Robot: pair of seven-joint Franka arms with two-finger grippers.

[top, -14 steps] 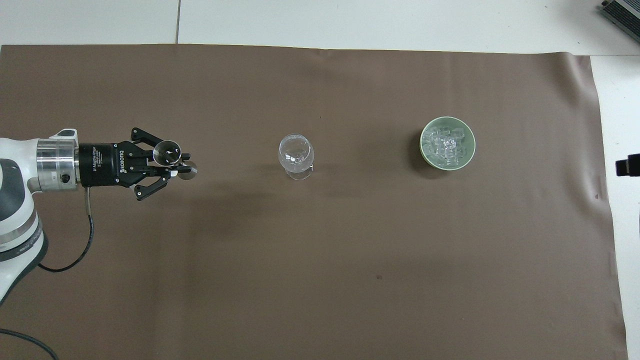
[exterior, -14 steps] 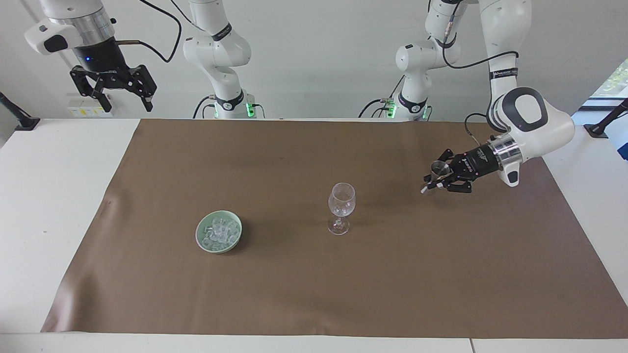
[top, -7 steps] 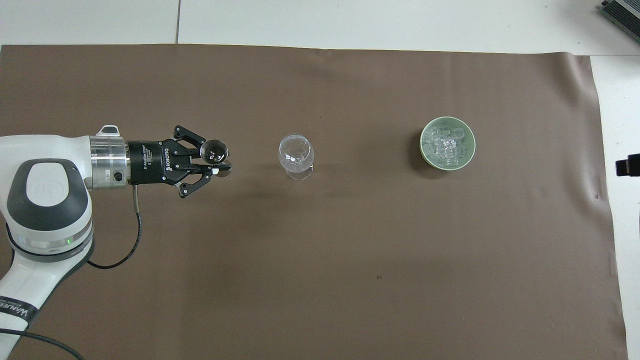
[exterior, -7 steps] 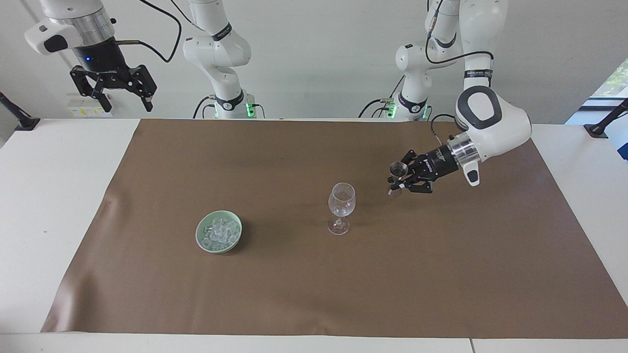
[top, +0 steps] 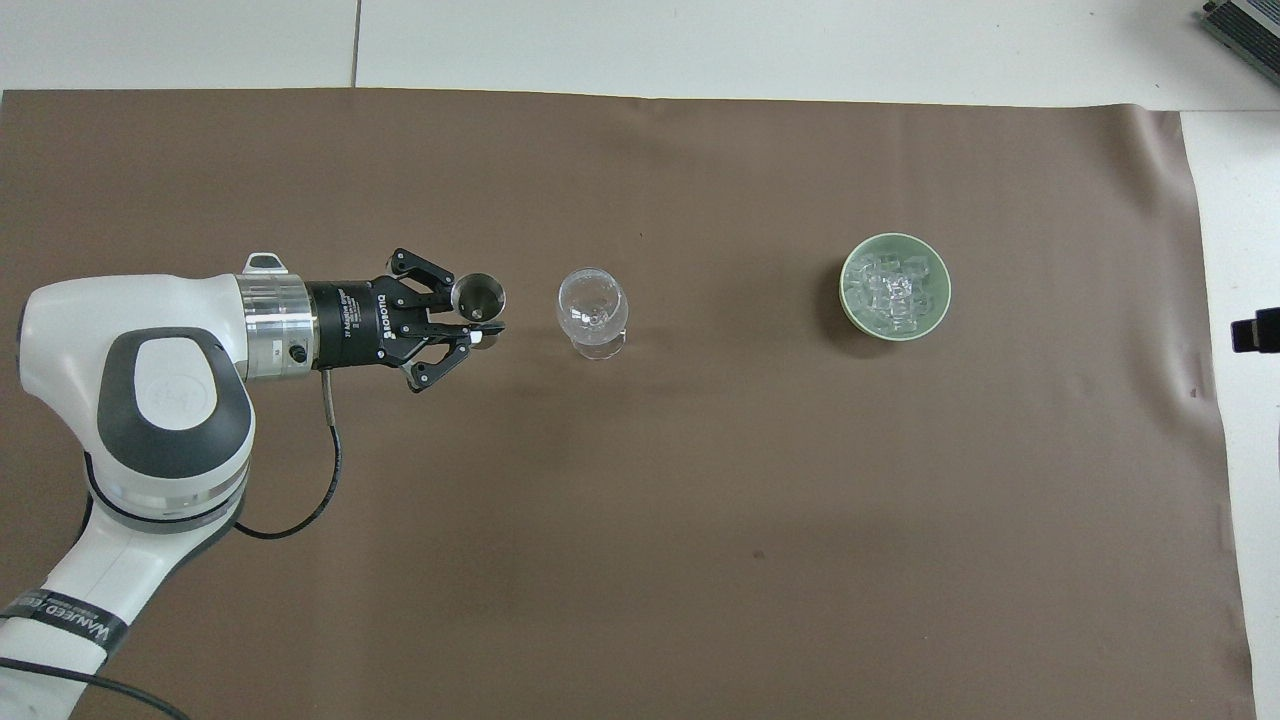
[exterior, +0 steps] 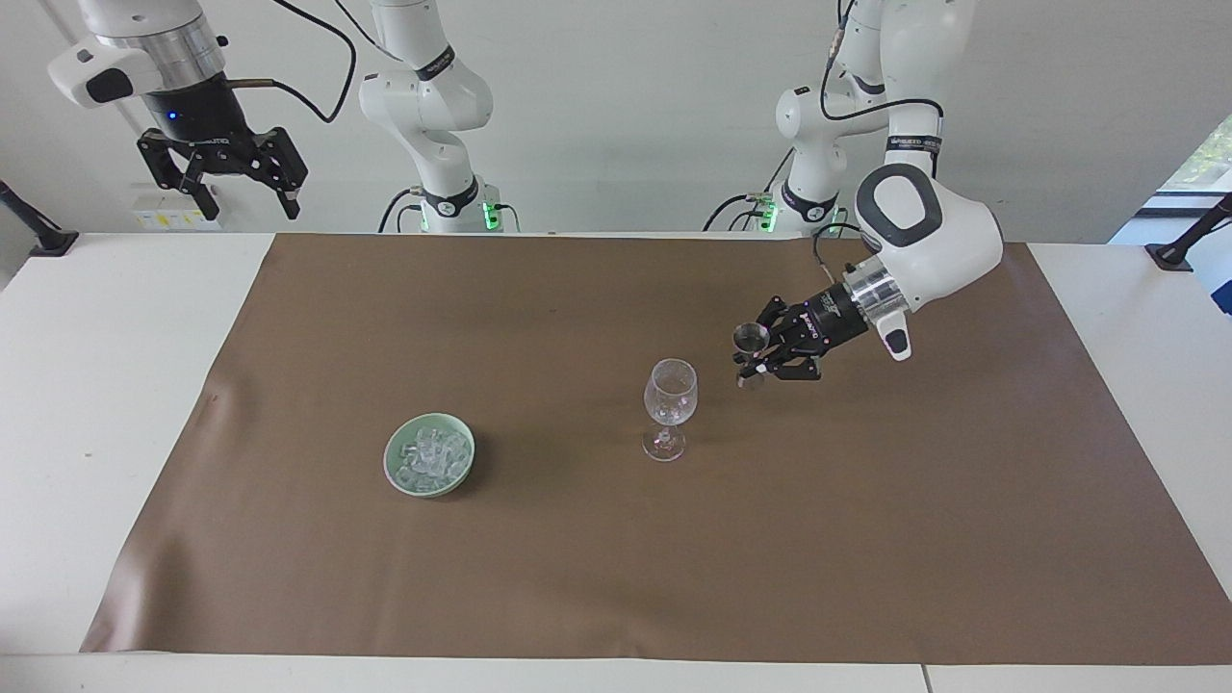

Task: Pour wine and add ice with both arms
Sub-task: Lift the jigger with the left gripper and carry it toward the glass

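A clear stemmed wine glass (exterior: 670, 395) (top: 593, 310) stands upright mid-mat. My left gripper (exterior: 756, 359) (top: 487, 332) hangs level well above the mat, beside the glass toward the left arm's end of the table. It is shut on the waist of a small metal jigger (exterior: 751, 337) (top: 478, 296), held upright a short gap from the glass. No wine shows. The ice (exterior: 430, 454) (top: 893, 290) is heaped in a pale green bowl (exterior: 393, 464) (top: 848, 300) toward the right arm's end. My right gripper (exterior: 248, 204) waits open, high over that end's corner by the robots.
A brown mat (exterior: 866, 539) (top: 700, 520) covers most of the white table (exterior: 115, 385). The two arm bases (exterior: 452, 207) stand at the robots' edge. Black clamp mounts (exterior: 38, 231) sit at both corners by the robots.
My left arm has carried the jigger sideways over the mat toward the wine glass, ending close beside it. The right arm, glass and bowl have not moved.
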